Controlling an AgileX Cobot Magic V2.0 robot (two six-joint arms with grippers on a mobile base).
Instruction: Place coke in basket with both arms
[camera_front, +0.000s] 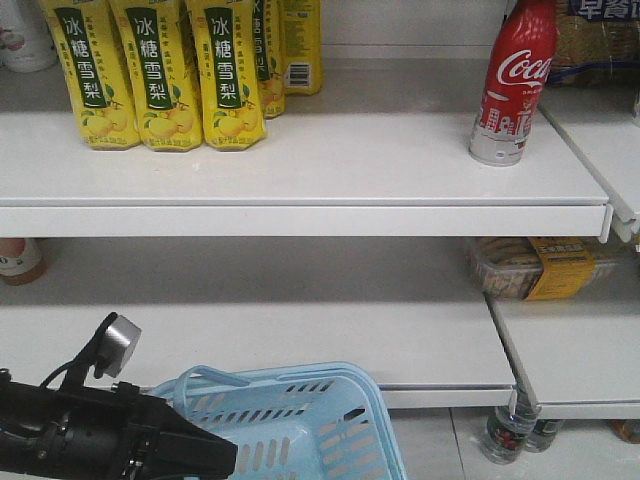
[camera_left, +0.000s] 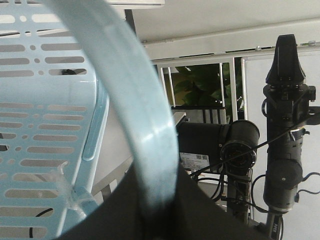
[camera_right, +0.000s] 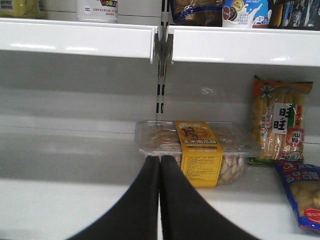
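Note:
The coke (camera_front: 515, 85), a slim red can with white script and a silver lower part, stands upright on the upper shelf at the right. The pale blue basket (camera_front: 300, 425) hangs low in front of the shelves. My left gripper (camera_front: 215, 455) is shut on the basket's swing handle (camera_left: 135, 100), which runs between its fingers in the left wrist view, where the gripper (camera_left: 157, 200) fills the bottom. My right gripper (camera_right: 160, 162) is shut and empty, pointing at the lower shelf. It is out of the front view. It shows upright at the right in the left wrist view (camera_left: 286, 50).
Several yellow pear-drink cartons (camera_front: 165, 70) stand at the upper shelf's left. A clear biscuit box with a yellow label (camera_right: 197, 150) lies on the lower shelf in front of my right gripper, with snack bags (camera_right: 282, 125) to its right. Bottles (camera_front: 510, 430) stand on the floor.

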